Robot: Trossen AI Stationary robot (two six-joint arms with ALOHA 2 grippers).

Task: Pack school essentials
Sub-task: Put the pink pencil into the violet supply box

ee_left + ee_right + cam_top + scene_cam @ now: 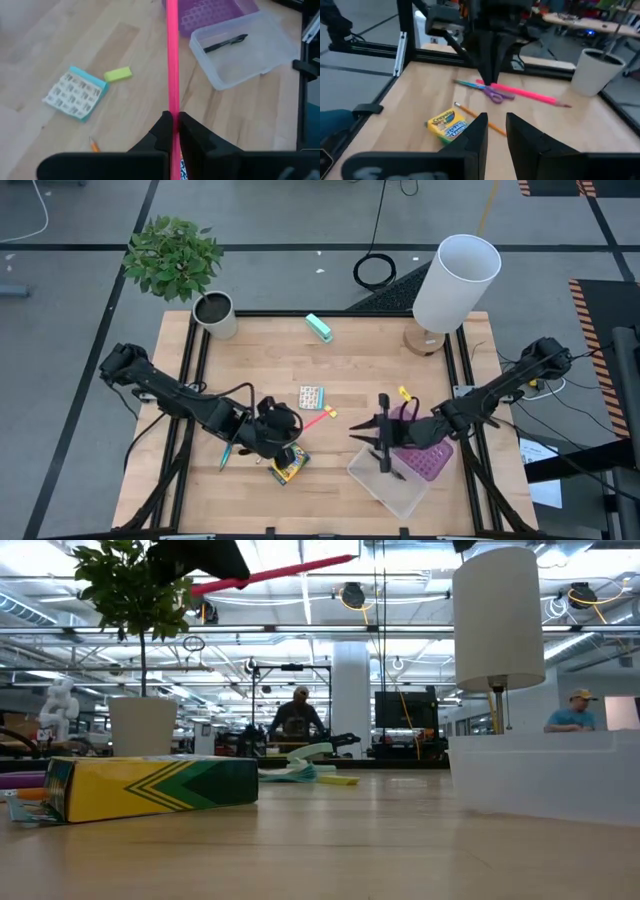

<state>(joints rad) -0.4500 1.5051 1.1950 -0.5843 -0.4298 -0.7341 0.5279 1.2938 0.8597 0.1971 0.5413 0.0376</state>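
Wooden counter (350, 360) is the biggest thing here, so I'll place everything off the clear plastic tray (385, 485) near its front edge. That tray has a black pen (225, 43) lying in it and a purple basket (425, 458) touching its far right side. Left gripper (290, 428) sits well to the tray's left, jaws pinched tight on a pink-red pen (172, 60) that's lifted off the wood and pointing past the tray's far side. Right gripper (383, 442) hovers well above the tray's far-left corner, jaws parted narrowly and holding nothing. Crayon box (289, 468), green and yellow, lies left of the tray, under the left gripper. Scissors (487, 90) and an orange pencil (480, 120) rest near that box. Multicoloured card (311, 396) lies up-left of the tray, with a tiny yellow eraser (118, 74) beside it.
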